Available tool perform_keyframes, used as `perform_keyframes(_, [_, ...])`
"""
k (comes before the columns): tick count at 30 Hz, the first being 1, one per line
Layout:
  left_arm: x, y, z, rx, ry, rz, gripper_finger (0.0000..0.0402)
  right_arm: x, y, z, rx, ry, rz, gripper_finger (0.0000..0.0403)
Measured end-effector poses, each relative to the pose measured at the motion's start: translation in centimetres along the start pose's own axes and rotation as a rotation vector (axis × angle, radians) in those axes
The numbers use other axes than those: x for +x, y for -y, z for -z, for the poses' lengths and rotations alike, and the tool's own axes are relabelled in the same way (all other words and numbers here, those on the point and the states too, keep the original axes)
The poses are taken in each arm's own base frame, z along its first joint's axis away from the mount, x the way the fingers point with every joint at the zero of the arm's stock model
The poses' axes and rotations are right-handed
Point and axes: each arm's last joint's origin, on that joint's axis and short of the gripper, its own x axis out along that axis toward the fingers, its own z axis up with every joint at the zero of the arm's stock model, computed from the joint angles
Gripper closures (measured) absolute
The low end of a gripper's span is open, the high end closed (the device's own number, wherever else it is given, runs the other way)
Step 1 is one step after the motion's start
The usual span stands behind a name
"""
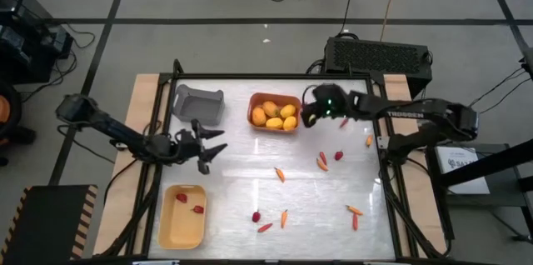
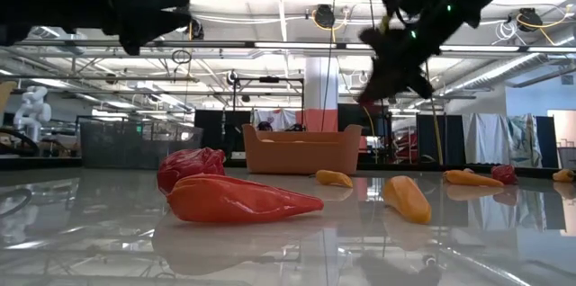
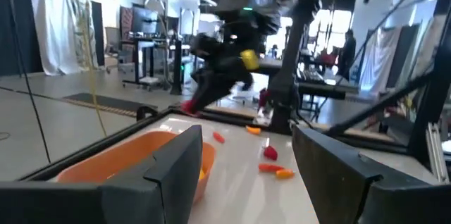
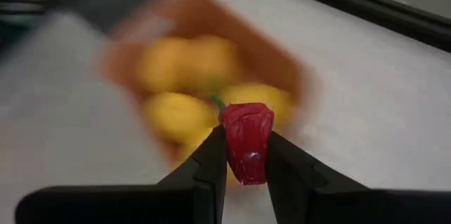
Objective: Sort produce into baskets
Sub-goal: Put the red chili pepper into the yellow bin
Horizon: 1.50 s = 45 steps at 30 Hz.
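My right gripper (image 1: 306, 118) is shut on a dark red berry (image 4: 246, 129) with a green stem, in the air at the right rim of the orange basket (image 1: 254, 102). That basket holds several yellow fruits (image 1: 275, 115). My left gripper (image 1: 218, 142) is open and empty, above the table between the grey basket (image 1: 200, 105) and the pale yellow basket (image 1: 169, 227). The yellow basket holds two berries (image 1: 198, 209). Small peppers (image 1: 280, 174) and berries (image 1: 339, 156) lie loose on the table. My right gripper pinches the berry's two sides (image 4: 245, 160) between its two fingertips (image 4: 211, 157). The stem end points away from the gripper. The berry is lifted clear, above the table next to the orange basket.
Loose small peppers lie at the table's near middle (image 1: 285, 217) and near right (image 1: 354, 210), with a berry (image 1: 256, 216) beside them. In the low view a berry (image 2: 191, 167) and a red pepper (image 2: 238, 201) lie close to the camera. Bare table shows between the arms.
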Motion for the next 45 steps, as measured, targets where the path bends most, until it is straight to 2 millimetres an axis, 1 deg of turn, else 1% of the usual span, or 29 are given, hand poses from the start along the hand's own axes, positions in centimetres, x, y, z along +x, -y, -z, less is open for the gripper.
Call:
perform_keyframes(3, [-0.4, -0.4, -0.4, -0.023, 0.024, -0.018, 0.0173, 0.1, -3.8, 0.8, -0.051, 0.082, -0.175, 0.0328])
perform_keyframes(6, [-0.5, -0.5, -0.6, -0.047, 0.033, -0.031, 0.0173, 0.3, -7.8, 2.2, -0.090, 0.161, -0.364, 0.0328])
perform_keyframes(9, [-0.5, -0.5, -0.6, -0.042, 0.029, -0.041, 0.0173, 0.3, -11.6, 4.2, -0.120, 0.227, -0.543, 0.0328])
perform_keyframes(11, [-0.5, -0.5, -0.6, -0.036, 0.025, -0.059, 0.0173, 0.6, -14.0, 5.6, -0.155, 0.238, -0.621, 0.0328])
perform_keyframes(13, [-0.5, -0.6, -0.5, -0.032, 0.019, -0.084, 0.0173, 1.2, -16.7, 7.2, -0.199, 0.225, -0.666, 0.0328])
perform_keyframes(18, [-0.5, -0.7, -0.4, -0.027, 0.011, -0.110, 0.0173, 3.1, -24.1, 10.6, -0.345, 0.244, -0.729, 0.0328])
perform_keyframes(22, [-0.5, -0.7, -0.4, -0.026, 0.011, -0.110, 0.0173, 4.9, -29.5, 12.2, -0.423, 0.288, -0.793, 0.0328])
perform_keyframes(25, [-0.5, -0.7, -0.1, -0.007, -0.015, -0.109, 0.0173, 7.0, -32.4, 12.9, -0.467, 0.297, -0.791, 0.0328])
perform_keyframes(29, [-0.6, -0.7, 0.4, 0.022, -0.059, -0.109, 0.0173, 9.9, -35.0, 13.3, -0.517, 0.295, -0.768, 0.0328])
perform_keyframes(34, [-0.6, -0.7, 0.4, 0.026, -0.063, -0.108, 0.0173, 12.5, -37.0, 12.4, -0.553, 0.335, -0.748, 0.0328])
perform_keyframes(37, [-0.6, -0.7, 0.4, 0.031, -0.063, -0.107, 0.0173, 14.1, -37.4, 12.3, -0.565, 0.342, -0.733, 0.0328])
perform_keyframes(40, [-0.6, -0.7, 0.4, 0.033, -0.063, -0.108, 0.0173, 15.5, -37.2, 12.3, -0.557, 0.353, -0.721, 0.0328])
perform_keyframes(45, [-0.6, -0.7, 0.4, 0.033, -0.063, -0.108, 0.0173, 16.9, -36.6, 11.8, -0.512, 0.348, -0.706, 0.0326])
